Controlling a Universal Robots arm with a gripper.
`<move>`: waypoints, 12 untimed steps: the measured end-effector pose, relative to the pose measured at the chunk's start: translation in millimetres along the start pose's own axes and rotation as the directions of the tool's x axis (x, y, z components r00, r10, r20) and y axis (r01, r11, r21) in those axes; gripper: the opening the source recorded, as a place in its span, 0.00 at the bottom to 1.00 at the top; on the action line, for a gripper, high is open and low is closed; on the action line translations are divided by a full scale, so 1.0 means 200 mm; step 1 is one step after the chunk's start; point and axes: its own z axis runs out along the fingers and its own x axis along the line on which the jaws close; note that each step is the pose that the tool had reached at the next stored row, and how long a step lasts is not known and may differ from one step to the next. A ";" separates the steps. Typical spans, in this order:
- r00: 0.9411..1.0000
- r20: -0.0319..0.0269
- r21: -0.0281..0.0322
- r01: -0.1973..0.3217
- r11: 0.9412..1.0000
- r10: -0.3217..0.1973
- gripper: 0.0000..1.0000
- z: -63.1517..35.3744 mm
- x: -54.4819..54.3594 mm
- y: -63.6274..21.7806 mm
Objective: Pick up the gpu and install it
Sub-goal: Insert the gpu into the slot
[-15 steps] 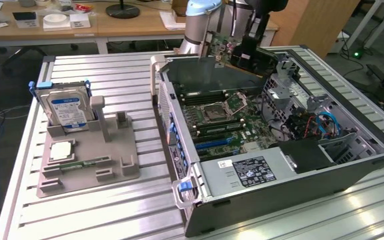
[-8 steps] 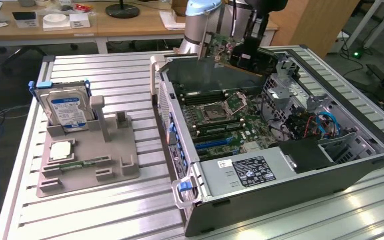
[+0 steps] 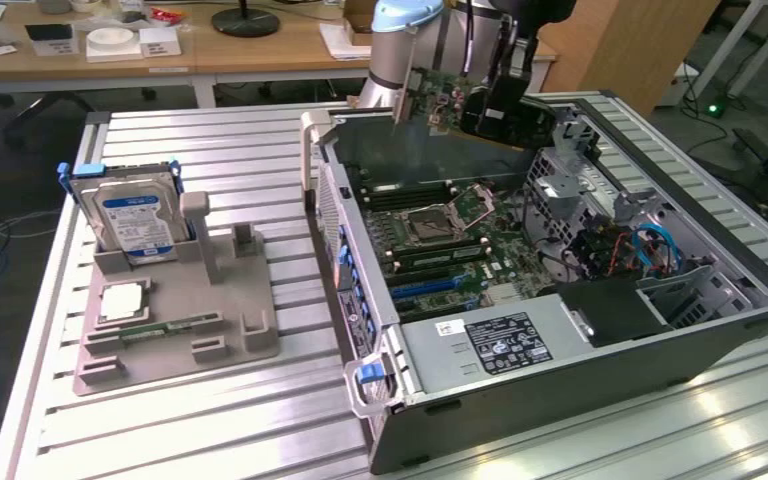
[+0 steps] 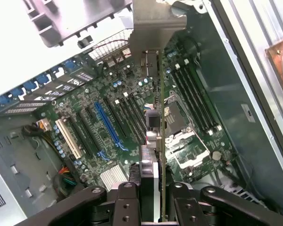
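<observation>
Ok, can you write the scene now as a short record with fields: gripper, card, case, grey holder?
gripper: shut on the gpu, a thin flat expansion card with silvery metal bracket
gpu position: in the air above the green motherboard, not seated in any slot
long blue slot: empty
case: black open computer case, lying on its side
grey plastic holder: at the exterior view's left, holding the blue-labelled silver hard drive upright
</observation>
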 end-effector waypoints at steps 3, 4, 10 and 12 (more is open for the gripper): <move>0.999 0.000 -0.001 0.038 0.999 -0.038 0.28 0.000 0.00 0.000; 0.999 0.000 -0.002 0.050 0.999 -0.050 0.28 0.000 0.00 0.000; 0.994 -0.001 -0.004 0.107 0.994 -0.107 0.28 0.000 0.00 0.000; 0.991 -0.001 -0.005 0.132 0.991 -0.132 0.28 0.000 0.00 0.000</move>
